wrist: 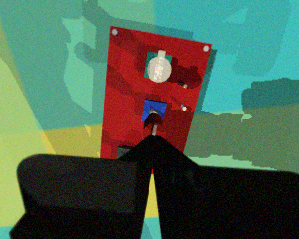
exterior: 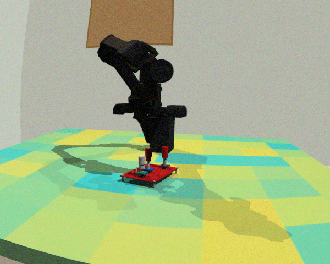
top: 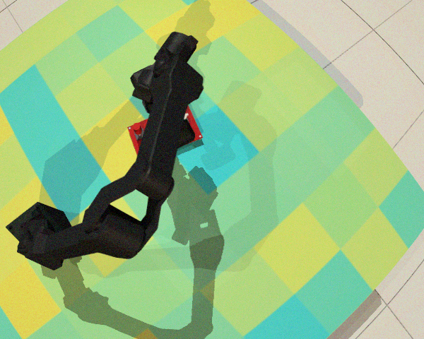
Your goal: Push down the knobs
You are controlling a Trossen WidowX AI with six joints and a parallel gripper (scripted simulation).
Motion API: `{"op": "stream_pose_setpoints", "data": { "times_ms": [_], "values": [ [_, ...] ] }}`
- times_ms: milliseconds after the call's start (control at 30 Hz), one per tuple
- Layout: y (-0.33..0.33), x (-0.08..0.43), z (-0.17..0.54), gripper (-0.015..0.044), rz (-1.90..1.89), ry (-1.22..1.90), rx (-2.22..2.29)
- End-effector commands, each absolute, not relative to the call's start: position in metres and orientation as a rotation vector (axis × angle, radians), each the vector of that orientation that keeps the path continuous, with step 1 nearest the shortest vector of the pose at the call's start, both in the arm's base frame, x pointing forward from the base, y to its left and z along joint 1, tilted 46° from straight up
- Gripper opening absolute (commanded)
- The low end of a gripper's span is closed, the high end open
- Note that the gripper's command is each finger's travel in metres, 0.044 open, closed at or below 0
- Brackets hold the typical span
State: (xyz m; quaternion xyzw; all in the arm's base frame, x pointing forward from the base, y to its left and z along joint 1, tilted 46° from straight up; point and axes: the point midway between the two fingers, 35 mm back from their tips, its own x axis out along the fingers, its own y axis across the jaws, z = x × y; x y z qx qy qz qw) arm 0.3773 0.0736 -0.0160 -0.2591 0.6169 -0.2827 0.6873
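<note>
The red circuit board [top: 133,140] [exterior: 165,172] [wrist: 124,75] stands on short legs. In the exterior view, a red knob [exterior: 165,152] stands upright over the dark grey potentiometer [exterior: 165,165] [wrist: 124,151], with bare shaft between them. The middle red knob [exterior: 148,154] [wrist: 152,119] stands likewise over the blue potentiometer [exterior: 148,169] [wrist: 149,106]. A white knob [exterior: 142,160] [wrist: 158,69] is over the green potentiometer [exterior: 141,173]. My gripper [exterior: 149,141] [wrist: 153,141] is shut and empty, pointing down with its tips just above the middle knob; contact cannot be told. The arm hides much of the board in the top view.
Two small pale pins [wrist: 184,108] stand on the board beside the potentiometers. The arm's base [top: 38,226] [exterior: 166,135] stands behind the board in the exterior view. The table [top: 296,251] [exterior: 159,235] has a patchwork of coloured squares, with arm shadows across it.
</note>
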Motion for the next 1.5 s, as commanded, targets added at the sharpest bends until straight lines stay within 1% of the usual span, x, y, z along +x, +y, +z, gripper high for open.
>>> {"op": "stream_pose_setpoints", "data": {
  "times_ms": [0,1467],
  "values": [
    [0.0687,0.3764,-0.0207,0.0,-0.633,1.382,-0.59],
    [0.0628,0.377,-0.0264,0.0,-0.633,1.382,-0.59]
  ]
}}
